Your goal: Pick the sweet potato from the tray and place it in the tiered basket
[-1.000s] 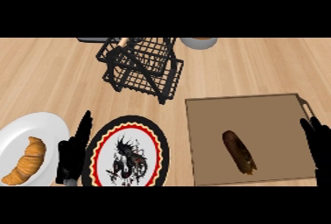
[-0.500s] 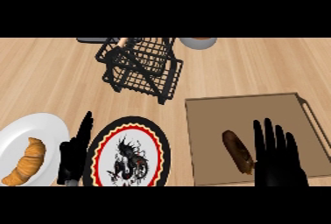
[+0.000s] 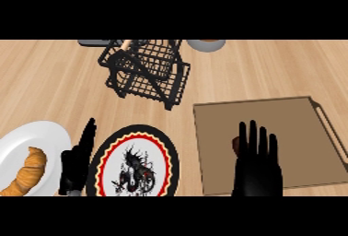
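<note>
The counter [image 3: 54,83] is coloured pale wood with a light grain; the tiered basket [image 3: 146,71] is made of black wire; the tray [image 3: 272,120] is shown in flat tan brown; a sliver of reddish-brown sweet potato [image 3: 234,144] is seen beside the black right hand [image 3: 257,168]; the left hand [image 3: 76,161] is likewise black; one plate [image 3: 132,163] is rimmed in black, red and yellow around a white centre with a black and red ink-like figure; the other plate [image 3: 27,143] is plain white, bearing a golden-brown croissant [image 3: 28,170].

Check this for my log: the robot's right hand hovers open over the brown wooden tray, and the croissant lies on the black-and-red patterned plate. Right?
Not quite. The head view shows the golden croissant on the plain white plate, not the patterned plate. The right hand is indeed open over the brown wooden tray.
</note>
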{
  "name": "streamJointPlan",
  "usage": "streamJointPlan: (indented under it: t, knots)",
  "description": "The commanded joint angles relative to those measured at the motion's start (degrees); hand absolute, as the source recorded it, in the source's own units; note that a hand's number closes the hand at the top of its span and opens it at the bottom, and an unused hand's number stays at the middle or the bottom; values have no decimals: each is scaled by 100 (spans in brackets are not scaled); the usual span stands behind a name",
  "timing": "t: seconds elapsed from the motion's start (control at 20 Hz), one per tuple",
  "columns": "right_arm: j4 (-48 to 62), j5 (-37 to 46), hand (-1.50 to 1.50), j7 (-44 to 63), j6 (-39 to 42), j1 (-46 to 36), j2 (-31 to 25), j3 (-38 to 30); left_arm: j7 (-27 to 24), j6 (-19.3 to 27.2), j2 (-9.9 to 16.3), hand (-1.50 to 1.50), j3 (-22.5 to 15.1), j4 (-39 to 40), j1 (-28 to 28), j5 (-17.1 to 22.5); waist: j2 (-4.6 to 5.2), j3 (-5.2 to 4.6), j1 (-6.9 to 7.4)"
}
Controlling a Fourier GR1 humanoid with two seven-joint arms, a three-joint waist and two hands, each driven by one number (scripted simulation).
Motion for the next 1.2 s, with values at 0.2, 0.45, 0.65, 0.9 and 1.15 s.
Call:
streamJointPlan:
  t: [0.2, 0.45, 0.65, 0.9, 1.15]
  knots:
    - [428, 340, -150, 746, 1453, -208, 874, -342, 168, -100, 58, 0, 78, 8, -15, -30, 19, -26, -23]
    - [862, 559, -150, 479, 1203, -176, 1194, -699, 174, 25, -230, 0, 124, 431, -325, -143, 26, -23, -57]
    - [1229, 484, -150, 578, 1064, -306, 1266, -703, 94, -162, -184, 0, 172, 307, -152, -106, 24, -21, -20]
    - [1132, 509, -150, 441, 1398, -237, 1273, -1004, 404, -79, -265, 0, 89, 79, -114, -221, 20, -20, -27]
    - [1259, 416, -150, 327, 1080, 59, 1276, -1152, 503, -236, -52, 0, 144, -381, 157, -285, 14, -18, -21]
